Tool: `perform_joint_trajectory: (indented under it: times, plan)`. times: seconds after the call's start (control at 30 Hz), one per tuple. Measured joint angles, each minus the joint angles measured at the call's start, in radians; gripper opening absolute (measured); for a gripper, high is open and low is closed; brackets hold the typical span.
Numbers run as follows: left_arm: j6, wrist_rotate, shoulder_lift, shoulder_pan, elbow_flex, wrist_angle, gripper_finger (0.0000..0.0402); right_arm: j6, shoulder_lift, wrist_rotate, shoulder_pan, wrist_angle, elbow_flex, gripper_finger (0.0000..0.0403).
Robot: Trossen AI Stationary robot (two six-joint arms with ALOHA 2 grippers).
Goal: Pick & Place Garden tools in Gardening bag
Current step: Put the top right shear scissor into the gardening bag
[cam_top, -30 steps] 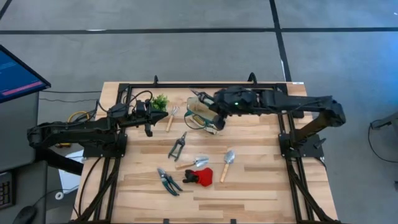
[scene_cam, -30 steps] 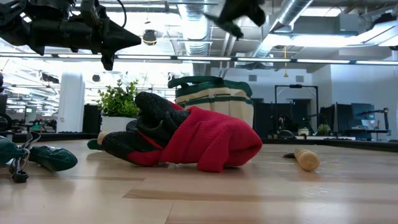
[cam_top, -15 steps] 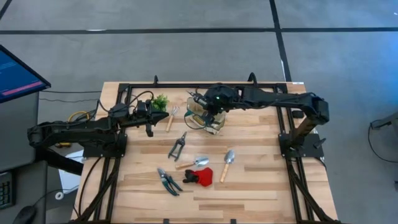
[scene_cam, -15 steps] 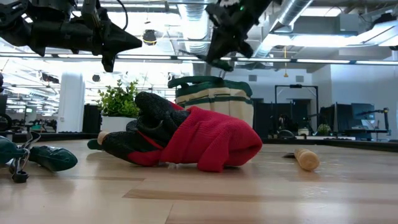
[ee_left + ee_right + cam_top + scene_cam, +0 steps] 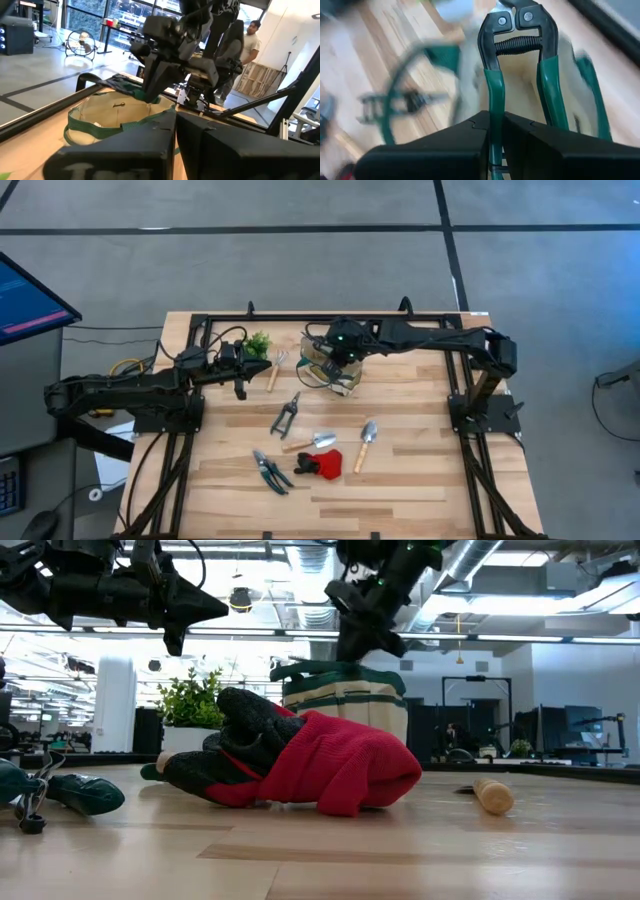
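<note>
no readable text, no labels, no brands, no numbers or signs on the tools or the bag

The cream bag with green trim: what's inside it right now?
The gardening bag shows bare cream lining; its bottom is hidden. Above its mouth, the right gripper holds green-handled shears, not yet dropped in.

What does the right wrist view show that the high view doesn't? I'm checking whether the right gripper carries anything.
Only the right wrist view shows the green-handled metal pruning shears clamped in the right gripper, pointing across the bag's mouth. The high view more clearly shows the tools lying on the wooden table: silver wooden-handled trowels, the red glove, and the waiting left gripper. Both show the cream fabric bag with green trim under the right gripper.
</note>
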Motion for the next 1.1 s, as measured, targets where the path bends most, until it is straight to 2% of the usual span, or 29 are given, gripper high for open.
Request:
perform_joint_trajectory:
  times: [0.87, 1.1]
  plan:
    - [0.0, 0.0, 0.0, 0.0, 0.0, 0.0, 0.0002, 0.001, 0.049, -0.087, -0.018, -0.135, 0.001, 0.0019]
    - [0.0, 0.0, 0.0, 0.0, 0.0, 0.0, 0.0002, -0.001, 0.099, -0.119, -0.022, -0.127, 0.002, 0.002]
